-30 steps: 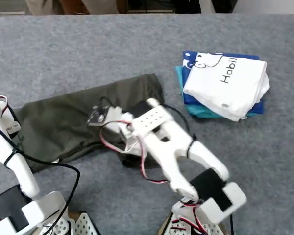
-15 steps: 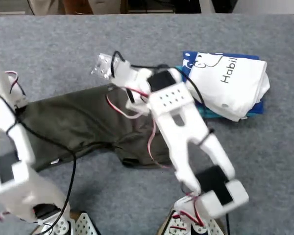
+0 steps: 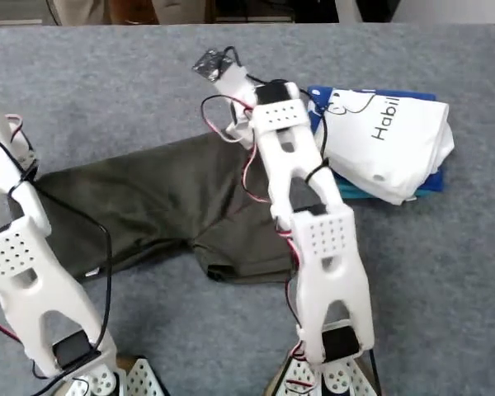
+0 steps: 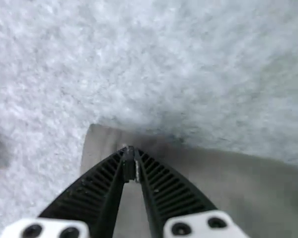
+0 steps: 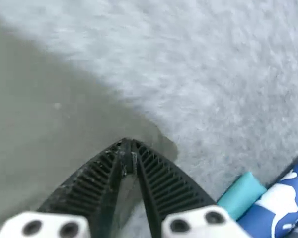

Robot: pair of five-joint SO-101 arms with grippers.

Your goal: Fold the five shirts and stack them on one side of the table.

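Olive shirt: laid out at centre-left of the grey table. Left hand is clamped on one corner, right hand on another. Folded shirts are stacked upper right, white uppermost.

Grey, felt-like fabric covers the surface, evenly lit. Past its far edge lie a dark strip and a pale patch.

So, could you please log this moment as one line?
left gripper: shut on olive shirt corner | right gripper: shut on its edge | folded stack: white shirt on top
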